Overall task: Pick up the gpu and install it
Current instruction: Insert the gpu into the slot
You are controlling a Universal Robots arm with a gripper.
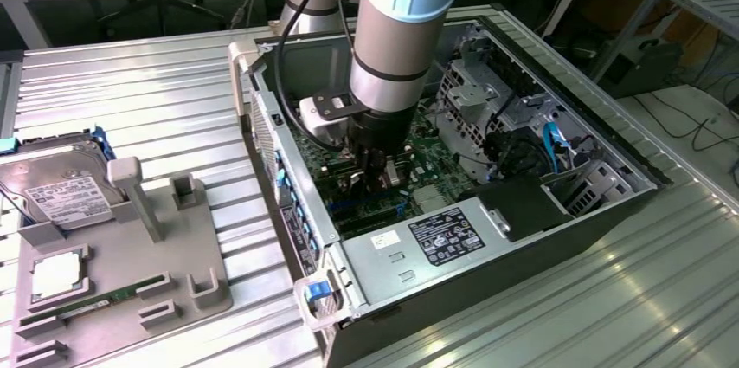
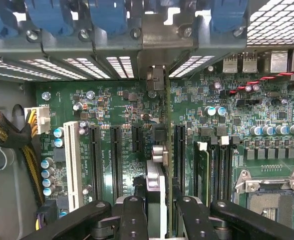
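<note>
My gripper (image 1: 375, 173) reaches down into the open computer case (image 1: 600, 138), just above the green motherboard (image 1: 433, 173). It is shut on the gpu (image 1: 390, 173), a small card held upright and edge-on between the black fingers (image 2: 134, 215). In the wrist view the gpu (image 2: 156, 182) runs from between the fingers toward the case's rear wall. Its silver end bracket (image 2: 155, 77) lies near the slot openings there. The card hangs over the black expansion slots (image 2: 137, 137) on the motherboard (image 2: 117, 107). Whether its lower edge touches a slot is hidden.
A grey holder tray (image 1: 173, 264) stands at the exterior view's left with a silver hard drive (image 1: 69, 199) and a thin green memory stick (image 1: 99, 306). Inside the case are the power supply (image 1: 445, 234), a drive cage (image 1: 485, 100), a white slot (image 2: 72, 165), a processor socket (image 2: 269, 197) and a cable bundle (image 2: 7, 135).
</note>
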